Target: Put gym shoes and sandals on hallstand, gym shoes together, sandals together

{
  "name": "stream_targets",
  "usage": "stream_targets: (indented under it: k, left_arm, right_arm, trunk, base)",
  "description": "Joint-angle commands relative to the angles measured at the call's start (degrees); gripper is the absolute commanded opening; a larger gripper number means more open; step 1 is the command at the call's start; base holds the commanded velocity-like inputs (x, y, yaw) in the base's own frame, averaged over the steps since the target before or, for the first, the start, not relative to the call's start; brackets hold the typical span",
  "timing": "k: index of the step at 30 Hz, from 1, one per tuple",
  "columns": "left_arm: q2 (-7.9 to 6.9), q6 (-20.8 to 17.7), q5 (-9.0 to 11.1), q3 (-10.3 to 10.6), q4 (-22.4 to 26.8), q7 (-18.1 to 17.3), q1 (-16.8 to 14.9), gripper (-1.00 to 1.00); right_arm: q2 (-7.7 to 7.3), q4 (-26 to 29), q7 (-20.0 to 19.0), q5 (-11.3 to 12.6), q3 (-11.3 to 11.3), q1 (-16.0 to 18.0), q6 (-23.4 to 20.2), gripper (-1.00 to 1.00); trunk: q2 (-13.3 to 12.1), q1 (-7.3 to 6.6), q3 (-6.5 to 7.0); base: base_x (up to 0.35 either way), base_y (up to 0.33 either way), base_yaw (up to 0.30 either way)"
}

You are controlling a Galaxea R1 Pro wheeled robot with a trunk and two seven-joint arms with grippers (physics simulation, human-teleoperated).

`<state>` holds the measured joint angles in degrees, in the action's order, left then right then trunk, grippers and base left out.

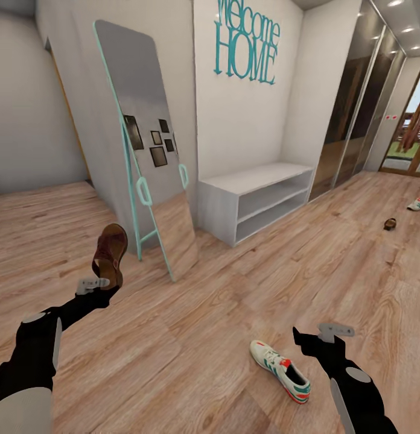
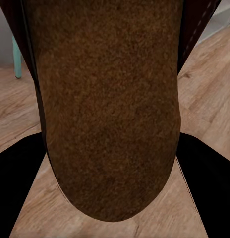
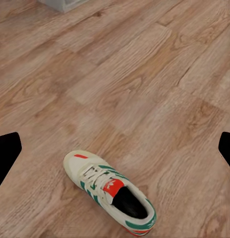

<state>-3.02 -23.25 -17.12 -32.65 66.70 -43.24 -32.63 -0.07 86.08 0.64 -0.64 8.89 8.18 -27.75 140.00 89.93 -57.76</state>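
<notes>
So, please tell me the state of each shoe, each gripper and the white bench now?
Sandal: held up off the floor by left gripper.
Near gym shoe: upright on floor.
Far sandal: on floor.
Far gym shoe: on floor.
Right gripper: open, empty.
White bench: shelves empty.

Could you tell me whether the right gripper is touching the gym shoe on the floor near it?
Apart. In the right wrist view the gym shoe lies on bare floor with plank showing between it and both dark fingertips at the picture's edges.

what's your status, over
Left gripper shut on sandal. Right gripper open above gym shoe. Second sandal, second gym shoe far down the floor.
</notes>
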Motion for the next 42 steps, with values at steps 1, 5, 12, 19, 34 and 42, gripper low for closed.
stream_targets:
  k: [1,5,12,19,34,42]
  left_arm:
    - [0.04,-0.39,-0.28,-0.14,0.10,-0.45,-0.07,-1.00]
    - [0.04,-0.39,-0.28,-0.14,0.10,-0.45,-0.09,-1.00]
    - [0.04,-0.39,-0.28,-0.14,0.10,-0.45,-0.09,-1.00]
    - [0.04,-0.39,-0.28,-0.14,0.10,-0.45,-0.11,-1.00]
    - [0.04,-0.39,-0.28,-0.14,0.10,-0.45,-0.10,-1.00]
    - [0.04,-0.38,-0.28,-0.14,0.10,-0.45,-0.12,-1.00]
  right_arm:
    - [-0.01,0.05,0.07,-0.06,-0.01,0.02,-0.29,1.00]
    - [0.03,0.01,0.07,-0.11,-0.01,0.01,-0.29,1.00]
    - [0.01,0.01,0.07,-0.10,0.06,0.00,-0.29,1.00]
    - [-0.01,0.05,0.15,-0.14,0.05,0.00,-0.29,1.00]
    - [-0.02,0.05,0.15,-0.15,0.07,0.00,-0.29,1.00]
    - [0.07,0.05,0.15,-0.15,-0.05,0.01,-0.29,1.00]
  trunk:
    - [0.03,-0.01,-0.05]
    - [0.03,-0.01,-0.05]
    - [0.03,-0.01,-0.05]
    - [0.03,-0.01,-0.05]
    - [0.03,-0.01,-0.05]
    - [0.03,-0.01,-0.05]
  base:
    - [0.000,-0.339,0.042]
    - [0.000,-0.205,0.015]
    - [0.000,-0.029,0.002]
    - [0.000,-0.016,0.000]
    - [0.000,-0.103,0.127]
    - [0.018,-0.110,0.021]
